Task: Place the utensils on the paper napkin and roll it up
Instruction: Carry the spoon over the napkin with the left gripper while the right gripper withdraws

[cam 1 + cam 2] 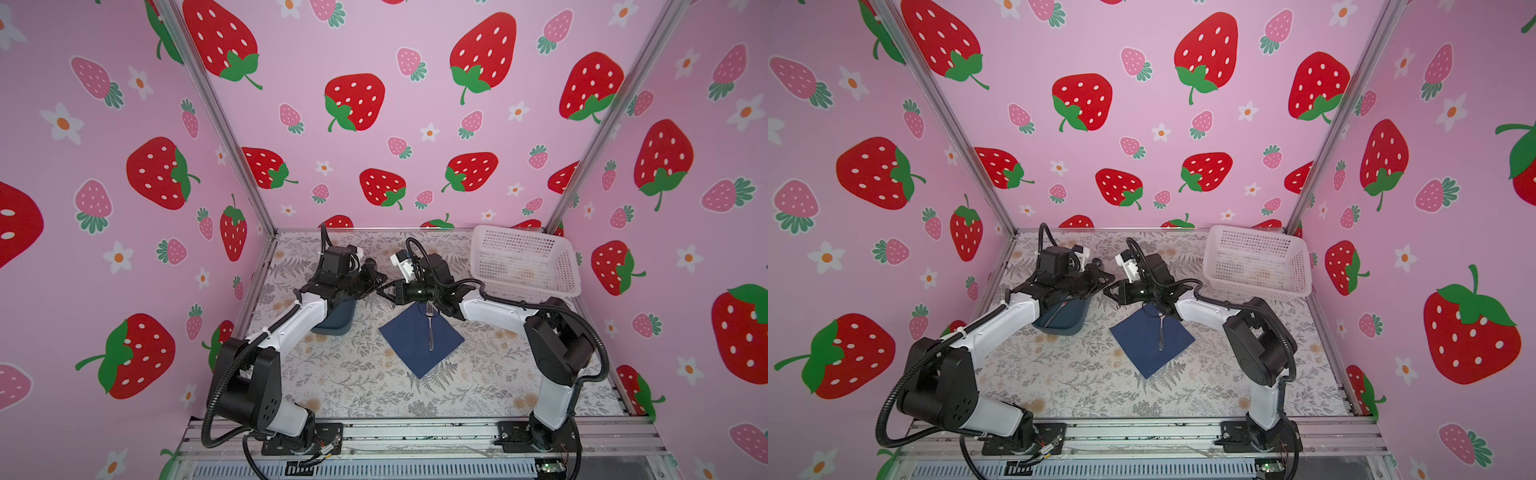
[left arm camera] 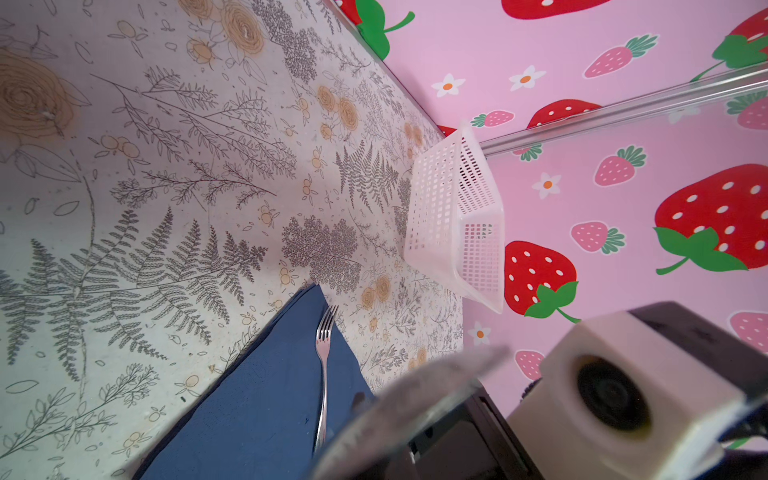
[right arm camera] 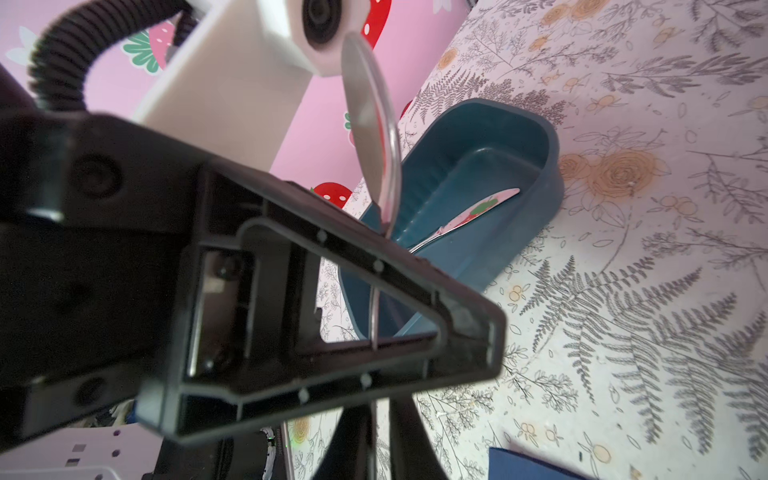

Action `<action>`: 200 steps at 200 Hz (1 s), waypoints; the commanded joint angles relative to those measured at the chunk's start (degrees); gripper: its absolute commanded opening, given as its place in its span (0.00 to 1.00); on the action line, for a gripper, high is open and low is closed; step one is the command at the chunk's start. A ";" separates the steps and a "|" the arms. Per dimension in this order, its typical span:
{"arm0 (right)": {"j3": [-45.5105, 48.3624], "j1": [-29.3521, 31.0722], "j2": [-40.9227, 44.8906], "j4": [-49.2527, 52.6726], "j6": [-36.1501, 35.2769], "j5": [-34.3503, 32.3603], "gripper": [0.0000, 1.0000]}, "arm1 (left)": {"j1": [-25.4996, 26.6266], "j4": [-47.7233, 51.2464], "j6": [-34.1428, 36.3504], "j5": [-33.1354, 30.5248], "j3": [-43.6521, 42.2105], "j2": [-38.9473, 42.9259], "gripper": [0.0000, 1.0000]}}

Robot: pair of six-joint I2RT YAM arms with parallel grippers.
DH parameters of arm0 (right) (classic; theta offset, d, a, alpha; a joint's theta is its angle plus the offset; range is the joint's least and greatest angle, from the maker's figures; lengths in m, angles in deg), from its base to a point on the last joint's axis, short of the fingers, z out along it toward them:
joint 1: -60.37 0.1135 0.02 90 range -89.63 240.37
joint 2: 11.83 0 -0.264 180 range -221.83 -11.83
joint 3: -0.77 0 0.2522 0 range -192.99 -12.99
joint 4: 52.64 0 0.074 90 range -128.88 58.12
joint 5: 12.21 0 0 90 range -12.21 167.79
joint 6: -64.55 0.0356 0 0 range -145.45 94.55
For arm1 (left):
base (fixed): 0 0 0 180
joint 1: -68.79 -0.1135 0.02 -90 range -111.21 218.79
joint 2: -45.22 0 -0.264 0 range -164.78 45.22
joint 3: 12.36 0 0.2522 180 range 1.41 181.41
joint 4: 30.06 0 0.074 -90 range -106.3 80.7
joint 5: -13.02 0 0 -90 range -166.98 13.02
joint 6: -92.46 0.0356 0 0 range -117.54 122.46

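A slender, glossy grey metal spoon [image 2: 419,390] hung in mid-air, blurred right at the left wrist lens. The left gripper [image 1: 371,279] had its jaws together on it. Whether the right gripper [image 1: 387,292], tip to tip with it, gripped too could not be told. Beyond, a silver metal fork [image 1: 431,328] lay on the flat, matte navy-blue square paper napkin [image 1: 405,340]. A shiny blade [image 3: 478,205], likely a knife, lay in the dark teal oblong plastic tub [image 3: 540,166]. Rolling looked not yet begun.

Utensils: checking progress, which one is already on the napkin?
The fork, lying flat on the napkin. The spoon is up off the table, and a third piece lies in the tub.
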 commanded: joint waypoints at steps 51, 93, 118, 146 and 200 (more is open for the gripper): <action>14.15 -7.15 13.89 0.54 -1.17 -10.19 0.33 | 2.93 19.80 10.24 -6.81 10.81 -6.66 0.00; 23.52 -11.64 21.85 2.06 1.46 -17.41 0.37 | 11.28 27.72 12.99 -9.72 19.06 -16.47 0.00; 28.30 -13.69 25.25 2.59 3.58 -19.38 0.38 | 16.04 31.43 13.14 -11.73 24.61 -23.40 0.00; 31.77 -14.81 27.83 2.65 5.03 -19.92 0.40 | 19.44 35.80 12.52 -14.08 30.79 -29.16 0.00; 33.63 -15.33 28.85 3.74 4.68 -19.00 0.41 | 23.03 38.47 8.69 -15.41 33.18 -33.19 0.00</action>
